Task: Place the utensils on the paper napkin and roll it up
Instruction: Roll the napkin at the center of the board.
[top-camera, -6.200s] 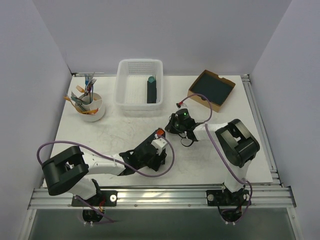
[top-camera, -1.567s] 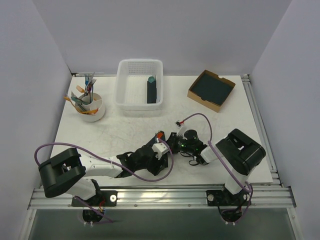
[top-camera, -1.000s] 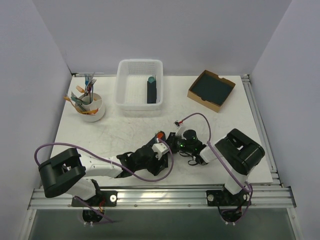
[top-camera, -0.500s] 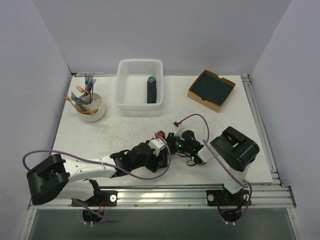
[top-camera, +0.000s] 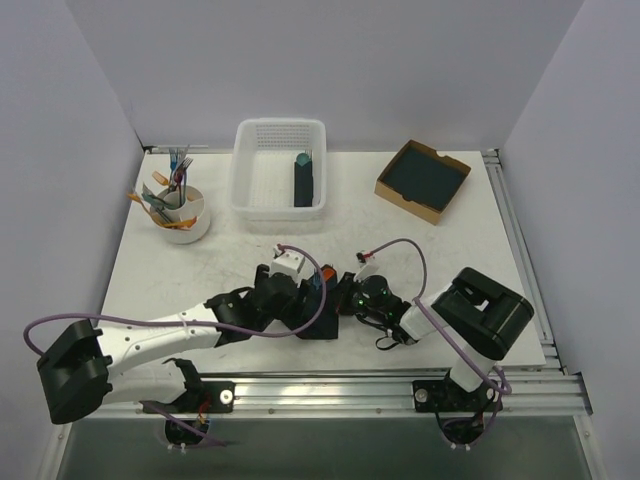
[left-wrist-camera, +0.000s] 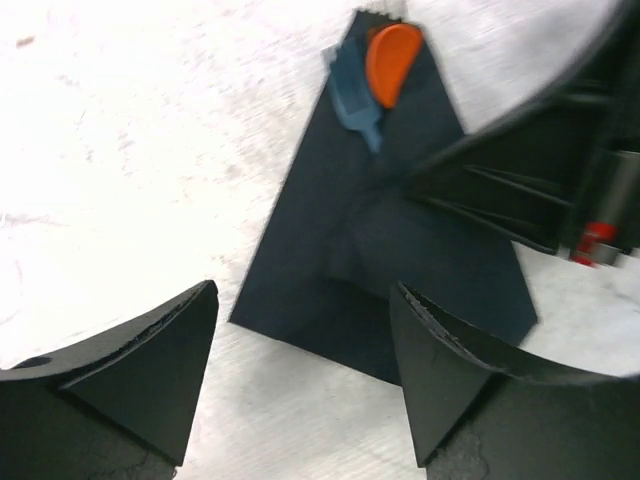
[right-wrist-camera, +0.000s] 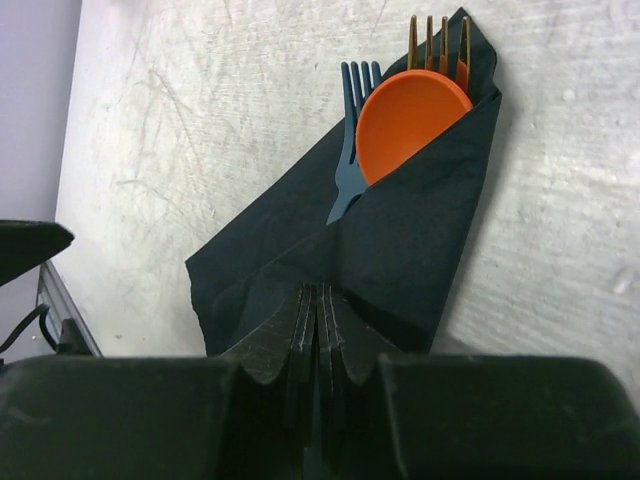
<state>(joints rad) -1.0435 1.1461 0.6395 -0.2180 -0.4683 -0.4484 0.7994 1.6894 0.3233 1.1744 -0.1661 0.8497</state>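
The near-black paper napkin (right-wrist-camera: 420, 230) lies on the white table, one flap folded over the utensils. Out of its far end stick an orange spoon (right-wrist-camera: 412, 115), orange fork tines (right-wrist-camera: 437, 40) and a blue fork (right-wrist-camera: 352, 150). My right gripper (right-wrist-camera: 317, 292) is shut on the napkin's folded flap, which rises in a crease to its tips. My left gripper (left-wrist-camera: 303, 290) stands open just short of the napkin's (left-wrist-camera: 400, 240) near corner, nothing between its fingers. The spoon (left-wrist-camera: 390, 60) shows at the far end there. From above, much of the napkin shows between the grippers, with the orange spoon and the blue fork at its far end.
A white basket (top-camera: 240, 170) at the back holds a dark roll with a teal tip (top-camera: 303, 178). A cardboard box (top-camera: 408, 203) with dark sheets sits back right. A white cup (top-camera: 190, 232) with more cutlery stands back left. The rail runs along the near edge.
My left arm has swung, its wrist now farther back and left, and its jaws have opened wider. The right gripper stays shut and has shifted slightly nearer.
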